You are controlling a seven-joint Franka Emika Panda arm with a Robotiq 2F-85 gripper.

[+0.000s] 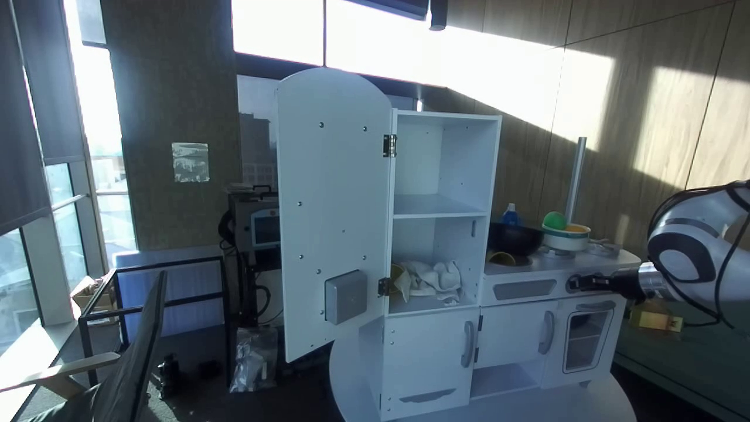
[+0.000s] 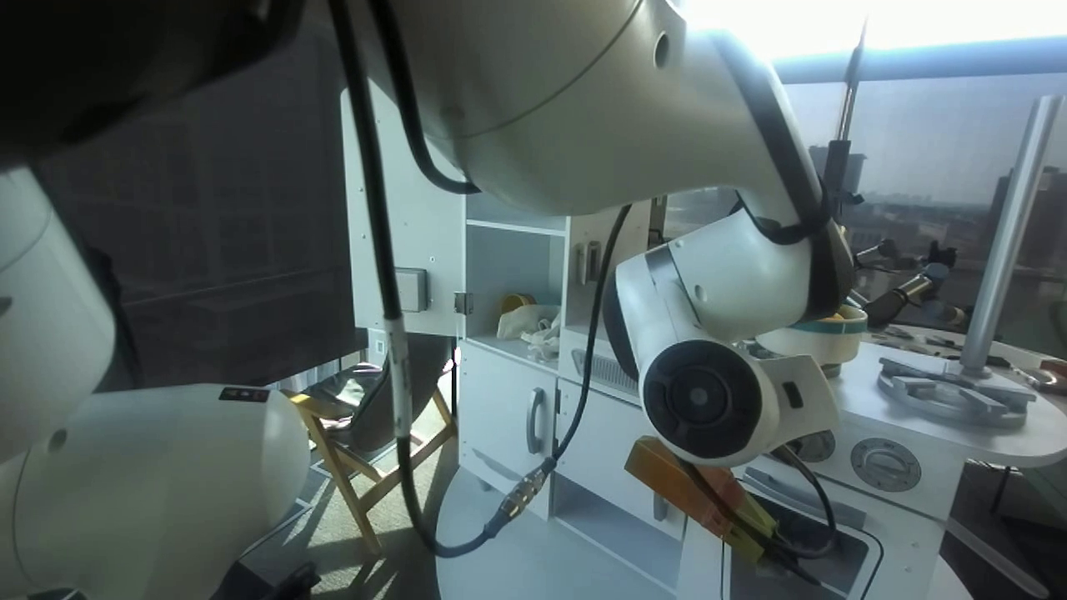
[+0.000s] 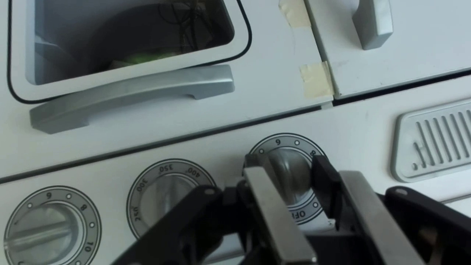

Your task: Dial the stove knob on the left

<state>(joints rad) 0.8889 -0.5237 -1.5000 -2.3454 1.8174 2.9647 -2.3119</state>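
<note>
stove knob point(image 3: 298, 173), the left one: where is it?

on the front of the white stove point(image 1: 515, 328), between the two fingers point(image 3: 327, 184) of the gripper point(image 3: 289, 162).

how do they stand?

parted some way, one to either side, with some of the knob's face showing in the gap. whether either one touches it, i can't tell.

and right beside it?

a grey slotted grille point(image 3: 438, 140) on one side, two more dials point(image 3: 169, 200) on the other, all in the wrist view. past those, the oven door's point(image 3: 272, 73) curved grey handle point(image 3: 136, 90) and dark pane point(image 3: 132, 33).

what's on the counter top point(image 1: 556, 265)?

in an exterior view, a black pan point(image 1: 515, 239) with a blue bottle point(image 1: 510, 215) behind it, then a white bowl point(image 1: 567, 241) with a green ball point(image 1: 554, 220) at its rim.

further off?

the tall white cupboard point(image 1: 428, 357) next to the stove, arched door point(image 1: 337, 199) standing wide, white cloth point(image 1: 433, 276) on a shelf point(image 1: 407, 305) inside. behind all that, a wood-panelled wall point(image 1: 662, 35) and a bright window point(image 1: 278, 26).
</note>
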